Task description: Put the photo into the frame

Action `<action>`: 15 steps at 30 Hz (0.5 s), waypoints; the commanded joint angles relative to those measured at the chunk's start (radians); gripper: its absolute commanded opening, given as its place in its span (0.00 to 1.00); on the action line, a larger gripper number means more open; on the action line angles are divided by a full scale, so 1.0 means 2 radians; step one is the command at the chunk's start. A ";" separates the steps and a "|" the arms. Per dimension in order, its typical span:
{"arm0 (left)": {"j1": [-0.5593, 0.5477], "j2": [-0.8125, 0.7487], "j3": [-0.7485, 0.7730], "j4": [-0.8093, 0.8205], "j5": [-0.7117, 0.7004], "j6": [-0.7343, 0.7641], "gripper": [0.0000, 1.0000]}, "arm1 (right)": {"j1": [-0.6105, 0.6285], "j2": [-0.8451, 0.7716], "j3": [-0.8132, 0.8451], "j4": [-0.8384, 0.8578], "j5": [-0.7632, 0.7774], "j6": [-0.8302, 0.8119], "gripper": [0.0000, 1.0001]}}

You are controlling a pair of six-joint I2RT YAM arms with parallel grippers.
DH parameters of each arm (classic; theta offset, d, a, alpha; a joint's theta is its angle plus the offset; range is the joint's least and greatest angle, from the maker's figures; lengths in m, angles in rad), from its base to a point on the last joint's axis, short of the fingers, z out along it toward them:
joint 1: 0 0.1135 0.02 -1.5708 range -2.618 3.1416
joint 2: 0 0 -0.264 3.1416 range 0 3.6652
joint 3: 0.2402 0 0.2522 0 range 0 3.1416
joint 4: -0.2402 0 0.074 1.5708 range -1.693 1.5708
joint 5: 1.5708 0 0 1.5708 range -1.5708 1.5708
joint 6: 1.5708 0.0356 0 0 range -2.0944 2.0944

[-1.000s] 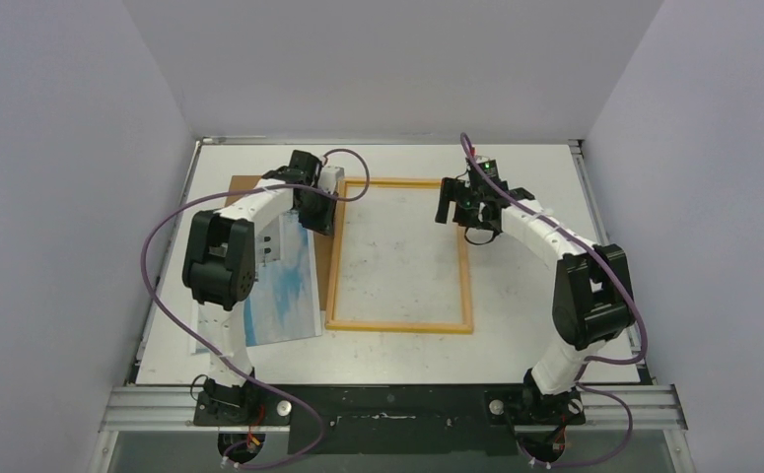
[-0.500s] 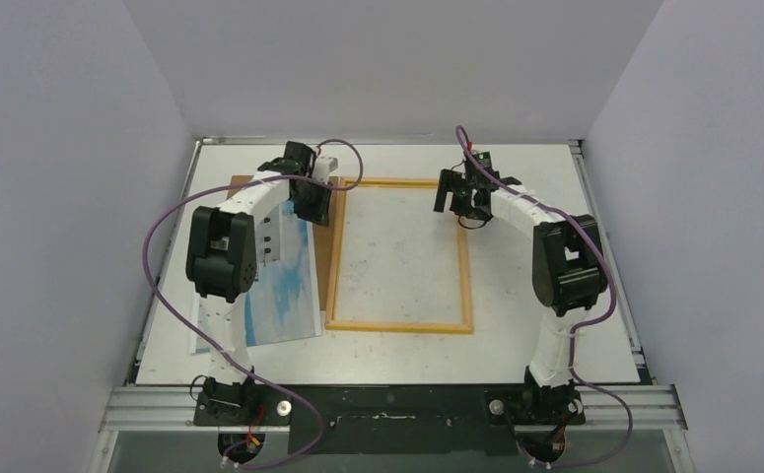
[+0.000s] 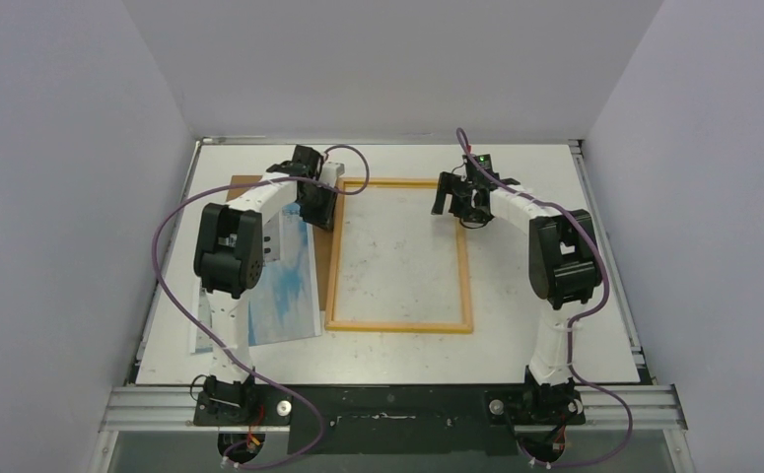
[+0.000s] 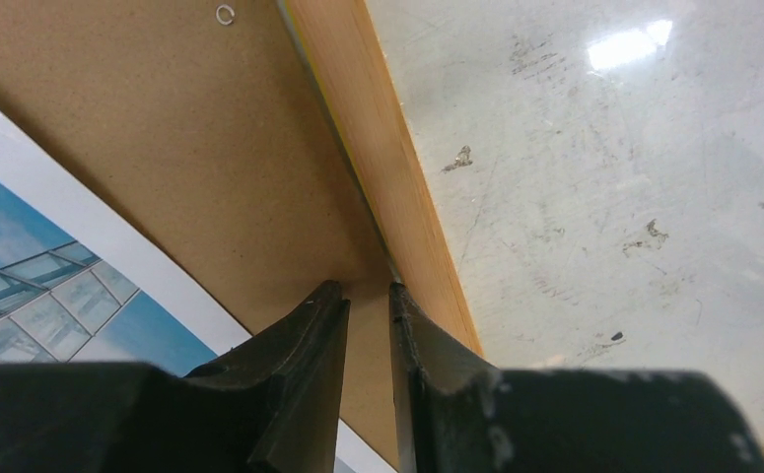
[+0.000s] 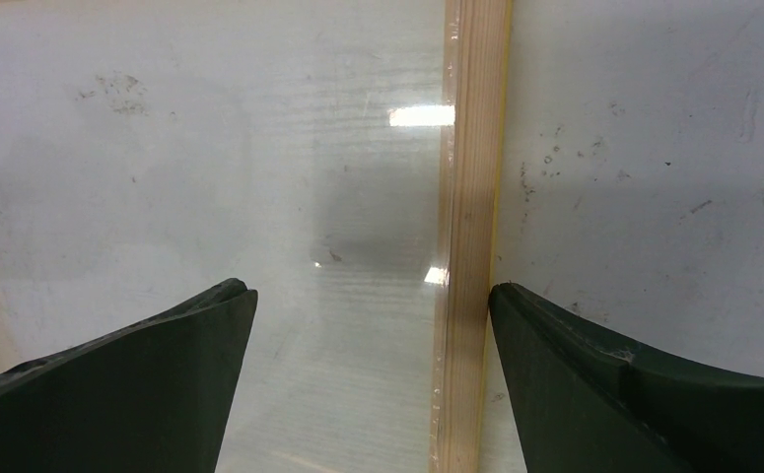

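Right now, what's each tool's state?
Left tool: nearly closed at the frame edge; whether it grips anything cannot be told.
Right tool: open over the frame's rail, holding nothing.

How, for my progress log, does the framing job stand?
Done: the frame lies back-up on the table, holding no photo. In hand: the left gripper, nearly closed, sits at the frame's left rail; the right gripper hangs open over the right rail. Left: the photo lies outside, partly on the brown backing panel.

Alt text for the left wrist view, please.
The left gripper, fingers a narrow gap apart, sits over the seam between a brown backing panel and the pale rail of the frame. The photo shows at lower left.
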 commanded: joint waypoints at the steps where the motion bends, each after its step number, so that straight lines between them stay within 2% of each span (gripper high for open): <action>1: -0.008 0.011 0.027 0.002 -0.003 0.006 0.21 | -0.002 -0.012 0.009 0.017 -0.002 0.007 0.92; 7: -0.009 0.007 0.027 0.002 -0.005 0.007 0.20 | -0.002 -0.058 -0.018 0.022 0.047 0.001 0.91; 15: -0.009 0.004 0.023 0.002 -0.004 0.006 0.20 | -0.002 -0.074 -0.039 0.044 0.008 0.012 0.92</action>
